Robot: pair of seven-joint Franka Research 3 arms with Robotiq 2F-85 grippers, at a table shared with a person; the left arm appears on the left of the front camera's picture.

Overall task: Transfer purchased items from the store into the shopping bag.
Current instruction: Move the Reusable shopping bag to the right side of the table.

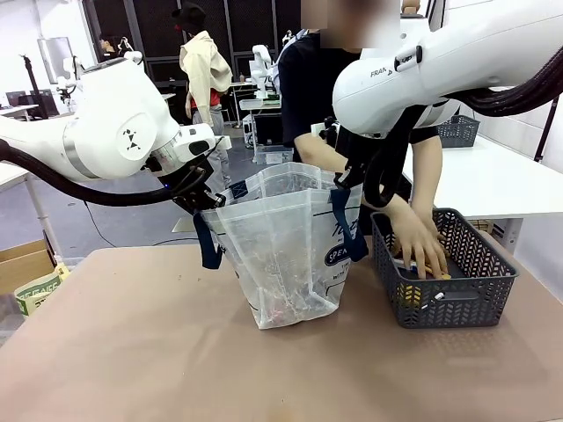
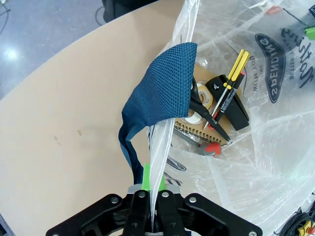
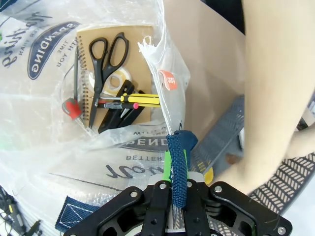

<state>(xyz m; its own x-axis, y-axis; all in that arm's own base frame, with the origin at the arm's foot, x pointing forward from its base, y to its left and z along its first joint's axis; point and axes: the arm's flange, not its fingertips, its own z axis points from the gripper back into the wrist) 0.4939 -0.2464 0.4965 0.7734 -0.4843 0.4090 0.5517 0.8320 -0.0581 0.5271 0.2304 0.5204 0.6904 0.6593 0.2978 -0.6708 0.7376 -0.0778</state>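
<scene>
Shopping bag [image 1: 281,255]: mid-table, mouth spread open. L gripper [image 2: 152,184] clamped on rim film; R gripper [image 3: 175,162] clamped on navy strap [image 3: 178,147]. Basket [image 1: 444,308]: just beside bag, robot's-right side. Person's hand [image 1: 420,246] inside basket by yellowish item [image 1: 437,276]; bag mouth lies up and to robot's left of hand.

Clear shopping bag [image 1: 281,255] stands open beside dark lattice basket [image 1: 457,303].

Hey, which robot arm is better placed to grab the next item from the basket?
Right, probably: the right gripper clamps the bag edge beside the basket; the left gripper clamps the far edge. Either must let go first.
</scene>
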